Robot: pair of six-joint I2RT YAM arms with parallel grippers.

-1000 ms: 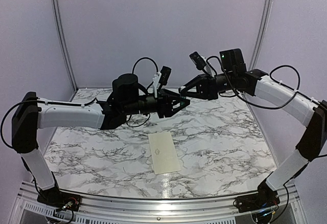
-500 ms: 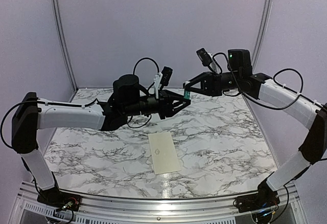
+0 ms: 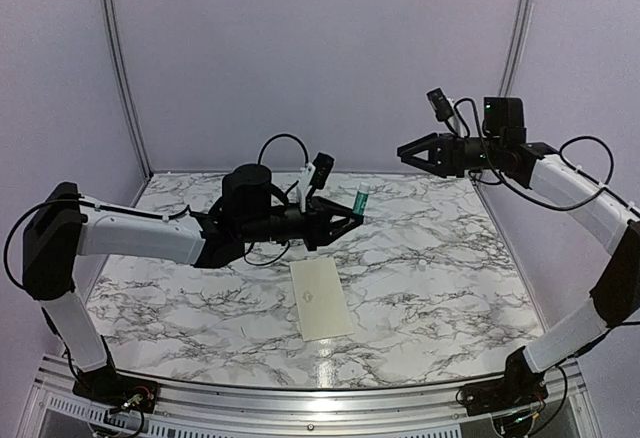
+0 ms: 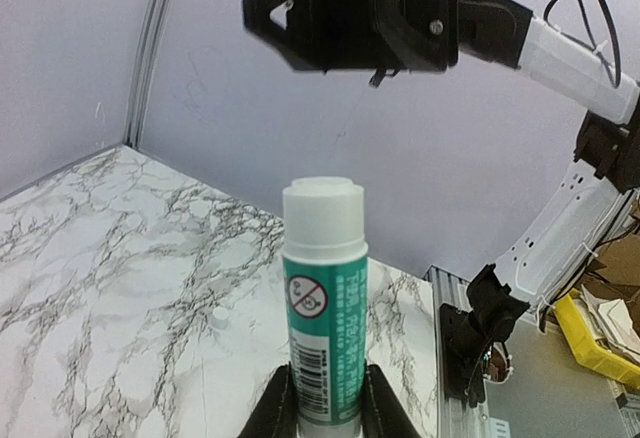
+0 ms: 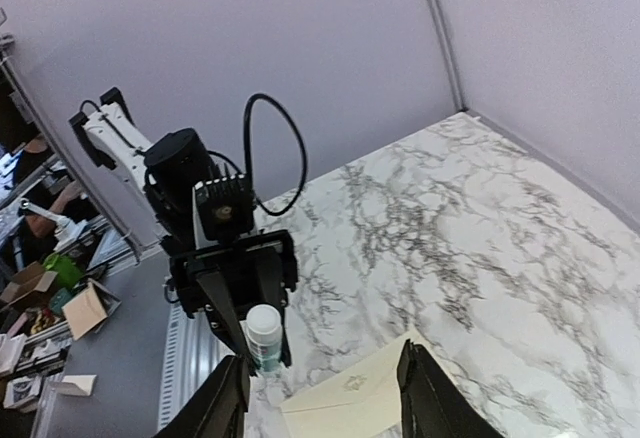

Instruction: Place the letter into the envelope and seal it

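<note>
The left jaws are closed on the base of a white-and-green glue stick [image 4: 324,308], holding it in the air over the middle of the marble-patterned desk [image 3: 450,258]. The right jaws stand apart with nothing between them, raised high on the right, well apart from the stick. The envelope [image 3: 321,299] lies flat near the front edge, between the arms. No separate letter shows, and I cannot tell whether it is inside. Being thin and light, the envelope will likely slide and buckle, so pin one end and work along the flap edge. Open desk surrounds it.
</note>
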